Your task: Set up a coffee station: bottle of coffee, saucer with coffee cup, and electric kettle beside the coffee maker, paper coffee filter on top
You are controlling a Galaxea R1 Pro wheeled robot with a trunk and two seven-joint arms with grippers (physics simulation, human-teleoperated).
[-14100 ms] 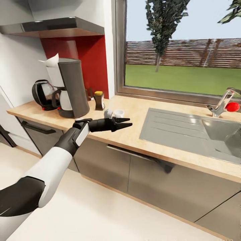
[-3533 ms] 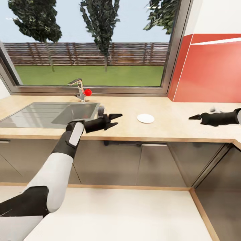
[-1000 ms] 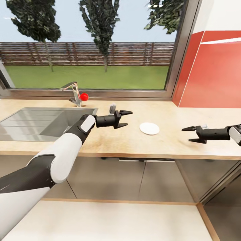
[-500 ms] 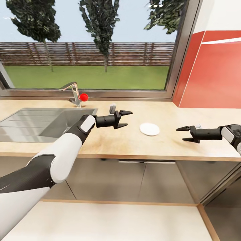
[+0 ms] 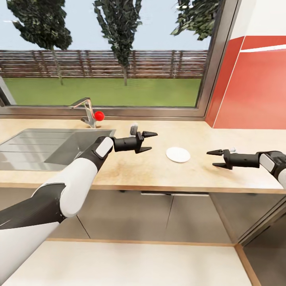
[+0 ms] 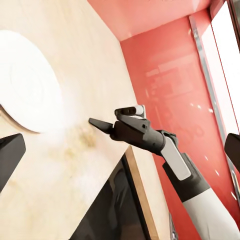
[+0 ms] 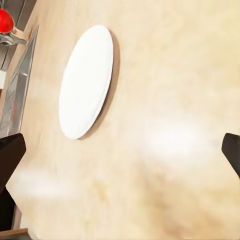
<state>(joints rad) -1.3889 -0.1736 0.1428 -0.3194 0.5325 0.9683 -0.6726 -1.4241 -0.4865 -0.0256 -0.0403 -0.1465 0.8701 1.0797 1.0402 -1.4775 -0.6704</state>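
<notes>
Head view: the saucer (image 5: 178,155) lies flat on the countertop (image 5: 159,171), between the two pincers. The right gripper (image 5: 215,158) hovers just beside it with fingers spread apart and empty; the left gripper (image 5: 149,141) hangs on the saucer's other side, also parted and holding nothing. Beyond the left gripper sit the sink (image 5: 47,145) and the faucet (image 5: 89,115). The plate is thin and flush with the wood, so the fingertips may skid over its rim, push it away, or jam into the counter.
</notes>
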